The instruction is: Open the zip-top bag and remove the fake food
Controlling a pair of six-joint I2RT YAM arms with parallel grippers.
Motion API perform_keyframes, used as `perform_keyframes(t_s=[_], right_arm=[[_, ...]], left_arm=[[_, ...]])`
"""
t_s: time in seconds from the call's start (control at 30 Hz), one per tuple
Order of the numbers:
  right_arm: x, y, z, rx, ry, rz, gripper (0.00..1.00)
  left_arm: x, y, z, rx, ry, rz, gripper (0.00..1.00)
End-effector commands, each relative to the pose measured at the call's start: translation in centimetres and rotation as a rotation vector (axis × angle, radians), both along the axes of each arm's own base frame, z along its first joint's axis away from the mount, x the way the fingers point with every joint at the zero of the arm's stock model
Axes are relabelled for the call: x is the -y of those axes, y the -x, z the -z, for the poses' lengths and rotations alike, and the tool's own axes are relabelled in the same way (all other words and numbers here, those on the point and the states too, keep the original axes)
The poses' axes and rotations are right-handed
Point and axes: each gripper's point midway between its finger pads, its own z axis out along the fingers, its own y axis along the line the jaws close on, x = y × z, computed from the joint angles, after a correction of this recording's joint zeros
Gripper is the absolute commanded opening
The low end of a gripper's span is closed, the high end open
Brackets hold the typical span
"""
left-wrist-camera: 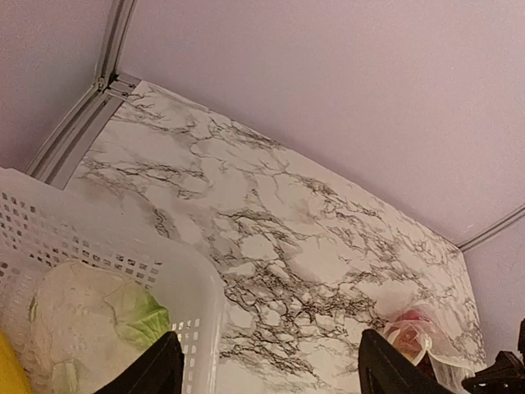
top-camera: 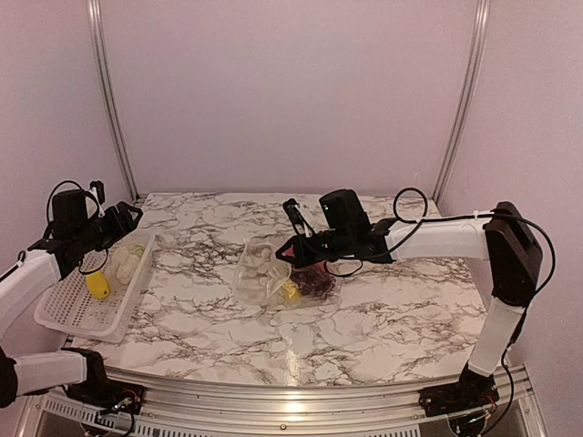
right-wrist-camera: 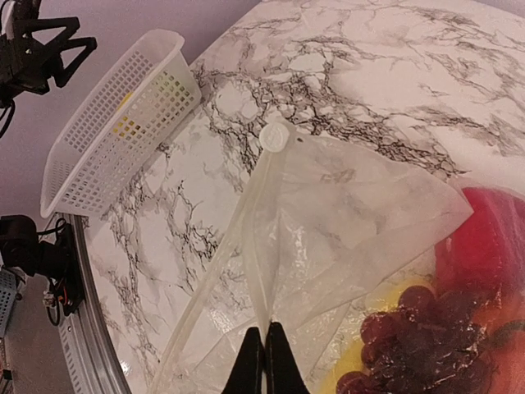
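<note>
Overhead, the right end effector (top-camera: 293, 244) is clamped on the raised top edge of the zip-top bag (top-camera: 264, 278). The bag sits mid-tabletop (top-camera: 392, 309) with a dark grape bunch (top-camera: 316, 282) and a yellow piece (top-camera: 291, 293) inside. Well apart to the left, the left end effector (top-camera: 127, 218) hovers over the far end of a white lattice basket (top-camera: 56, 319), which holds a cream-white knobbly lump (top-camera: 127, 261) and a yellow fruit (top-camera: 98, 289).

From the left wrist, that end effector's fingers (left-wrist-camera: 156, 369) stand apart above the basket's rim, with the green-leafed lump below.

From the right wrist, the fingers (right-wrist-camera: 275, 361) are pressed together on a fold of clear plastic. Grapes and a red round piece (right-wrist-camera: 484, 238) show through the bag.
</note>
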Motion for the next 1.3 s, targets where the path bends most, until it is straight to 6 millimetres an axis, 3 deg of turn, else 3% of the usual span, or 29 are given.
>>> perform_keyframes(t_s=[0.0,0.13,0.37,0.7,0.83,1.1,1.27], right_arm=[[-0.4,-0.8,-3.1,0.062,-0.046,-0.009,0.00],[-0.4,-0.9,-3.5,0.073,-0.051,-0.009,0.00],[-0.4,-1.1,-3.9,0.080,-0.046,-0.006,0.00],[0.0,-1.4,-4.0,0.081,-0.045,0.006,0.00],[0.0,-1.4,-4.3,0.085,-0.048,0.006,0.00],[0.5,-1.3,-5.0,0.108,-0.052,0.016,0.00],[0.5,-1.1,-4.9,0.104,-0.060,0.007,0.00]], left_arm=[[6.0,0.3,-4.7,0.160,0.046,0.218,0.74],[10.7,1.1,-5.3,0.195,0.081,0.371,0.72],[17.9,2.5,-3.8,0.186,0.110,0.545,0.63],[29.1,5.2,0.7,0.094,0.204,0.754,0.51],[31.4,4.5,3.6,0.020,0.204,0.738,0.45],[33.6,3.0,9.0,-0.114,0.298,0.682,0.38],[35.1,2.6,10.0,-0.118,0.389,0.705,0.39]])
